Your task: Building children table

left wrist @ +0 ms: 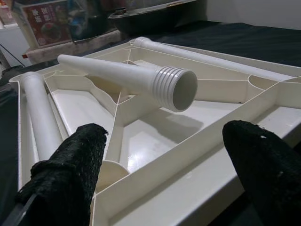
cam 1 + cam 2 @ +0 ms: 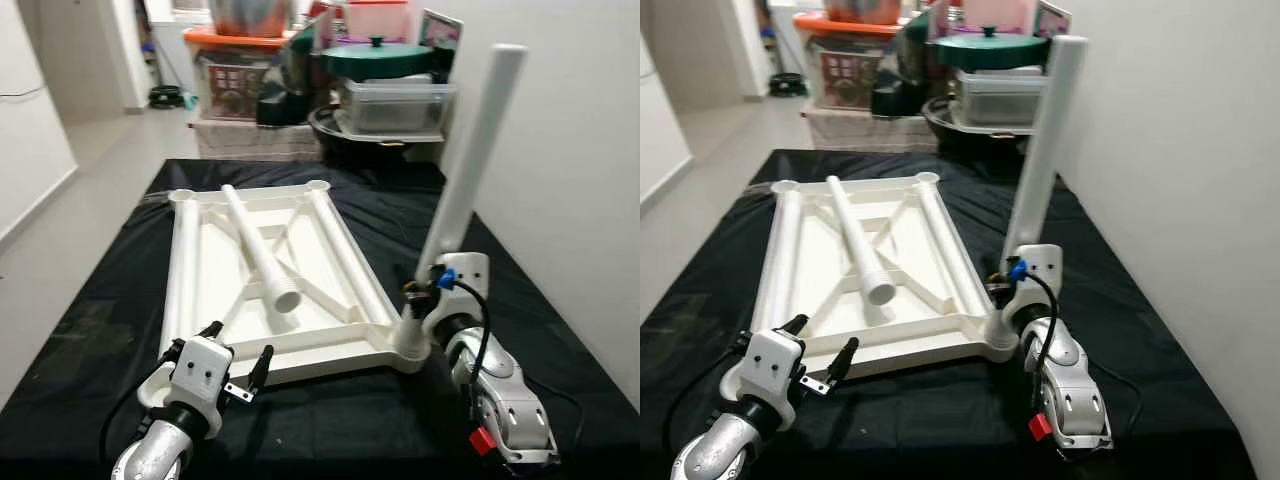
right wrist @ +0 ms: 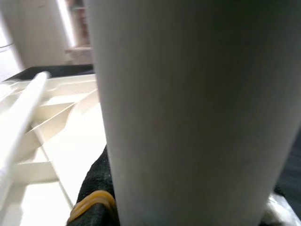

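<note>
A black cloth (image 2: pixel 380 210) covers the work table, bearing the upturned white tabletop (image 2: pixel 200 240).

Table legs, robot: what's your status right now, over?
Right claw shut on upright leg at tabletop's near right corner socket. Left claw open at near edge. Loose leg lying across tabletop. Nothing blocking.

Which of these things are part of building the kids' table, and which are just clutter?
Job: white plastic tabletop, upside down; loose white threaded leg lying on it; upright white leg in right pincer; open left pincer.
Clutter: green lidded pot, clear storage boxes.
</note>
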Tool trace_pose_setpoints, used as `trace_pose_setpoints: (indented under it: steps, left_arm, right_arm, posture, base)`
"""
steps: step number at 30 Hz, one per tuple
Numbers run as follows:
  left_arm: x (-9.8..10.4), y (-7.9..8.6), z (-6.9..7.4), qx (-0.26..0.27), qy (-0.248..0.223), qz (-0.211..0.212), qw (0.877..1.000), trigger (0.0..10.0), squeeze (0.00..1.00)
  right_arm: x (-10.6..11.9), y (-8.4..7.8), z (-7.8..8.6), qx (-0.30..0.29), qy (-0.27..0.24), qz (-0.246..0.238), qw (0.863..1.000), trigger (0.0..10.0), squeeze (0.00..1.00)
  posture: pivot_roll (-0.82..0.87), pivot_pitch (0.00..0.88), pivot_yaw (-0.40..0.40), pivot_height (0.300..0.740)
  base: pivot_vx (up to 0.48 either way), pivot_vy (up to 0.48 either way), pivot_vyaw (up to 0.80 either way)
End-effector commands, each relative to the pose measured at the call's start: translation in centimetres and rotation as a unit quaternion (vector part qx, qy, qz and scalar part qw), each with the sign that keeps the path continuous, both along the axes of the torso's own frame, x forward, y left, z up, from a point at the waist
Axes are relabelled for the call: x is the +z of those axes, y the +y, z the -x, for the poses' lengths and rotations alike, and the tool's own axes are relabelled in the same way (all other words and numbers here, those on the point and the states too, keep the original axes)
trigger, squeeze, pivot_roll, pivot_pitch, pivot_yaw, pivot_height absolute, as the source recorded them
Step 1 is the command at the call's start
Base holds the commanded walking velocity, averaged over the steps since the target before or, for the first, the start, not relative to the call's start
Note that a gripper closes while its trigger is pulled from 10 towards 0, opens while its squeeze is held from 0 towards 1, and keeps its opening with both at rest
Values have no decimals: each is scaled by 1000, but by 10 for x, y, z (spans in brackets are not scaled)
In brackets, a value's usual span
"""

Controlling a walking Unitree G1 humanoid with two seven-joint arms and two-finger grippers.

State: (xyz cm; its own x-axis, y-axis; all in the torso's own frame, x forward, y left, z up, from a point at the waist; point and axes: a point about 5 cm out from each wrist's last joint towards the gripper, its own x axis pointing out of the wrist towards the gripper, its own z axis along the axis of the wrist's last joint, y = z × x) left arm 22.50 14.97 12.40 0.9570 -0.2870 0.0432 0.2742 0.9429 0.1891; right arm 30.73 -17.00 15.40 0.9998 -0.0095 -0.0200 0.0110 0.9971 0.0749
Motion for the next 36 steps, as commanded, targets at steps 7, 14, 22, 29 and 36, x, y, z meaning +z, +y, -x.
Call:
trace_pose_setpoints:
  steps: [7, 14, 22, 29, 36]
  left_arm:
    - [-4, -2, -2, -8, 8, -7, 1000, 10000, 0]
    - [-5, -2, -3, -7, 8, -5, 1000, 10000, 0]
    - [-5, -3, -5, -9, 6, -4, 1000, 10000, 0]
    - [-6, -4, -4, -11, 6, -4, 1000, 10000, 0]
    - [-6, -5, -3, -16, 7, -4, 1000, 10000, 0]
  right_arm:
    - [-13, 28, 17, 106, 7, -21, 994, 10000, 1000]
    - [18, 21, 12, 238, -40, -7, 970, 10000, 0]
    - [33, 11, 37, 455, -19, 43, 889, 9882, 0]
    - [20, 5, 27, 403, 1, 58, 914, 0, 0]
    - [-10, -18, 3, 13, 53, -3, 999, 0, 0]
  posture:
    - [97, 0, -65, 740]
    - [92, 0, -67, 740]
    - [95, 0, -72, 740]
    - [96, 0, -72, 740]
    - [92, 0, -71, 740]
  base:
    - [0, 0, 0]
    - [0, 0, 0]
    - [0, 0, 0]
    - [0, 0, 0]
    - [0, 0, 0]
